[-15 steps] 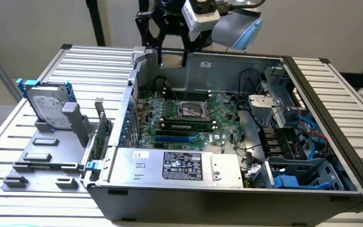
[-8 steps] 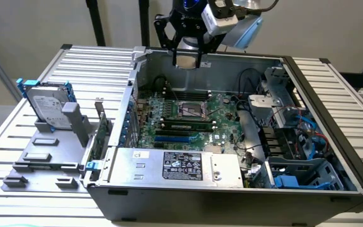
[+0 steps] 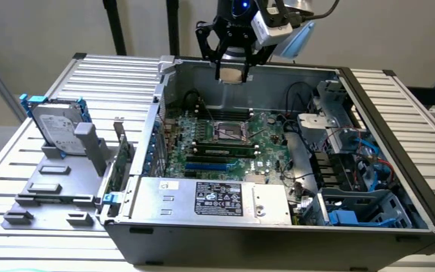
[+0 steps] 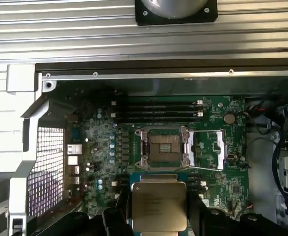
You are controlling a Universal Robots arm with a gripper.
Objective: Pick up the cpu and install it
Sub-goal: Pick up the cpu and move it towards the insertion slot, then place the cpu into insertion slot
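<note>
- While the cpu hung in the gripper above the far wall of the case, the pick-up counted as done.
- Fingers: clenched on two opposite edges of the cpu. In the wrist view the chip lay flat between them, printed metal top toward the camera.
- Socket: on the motherboard, mid-case. In the wrist view the socket stood with its frame open and contact bed bare, no chip seated.
- Cpu to socket: well apart. The chip was high over the case, on the far side of the socket.
- Hard drive: upright in a stand outside the case, on the exterior view's left. No part in this job.
- Progress, by judgement: first half complete, chip lifted and gripped.
- Left, by judgement: the install entire, since the cpu was not in the socket.
</note>
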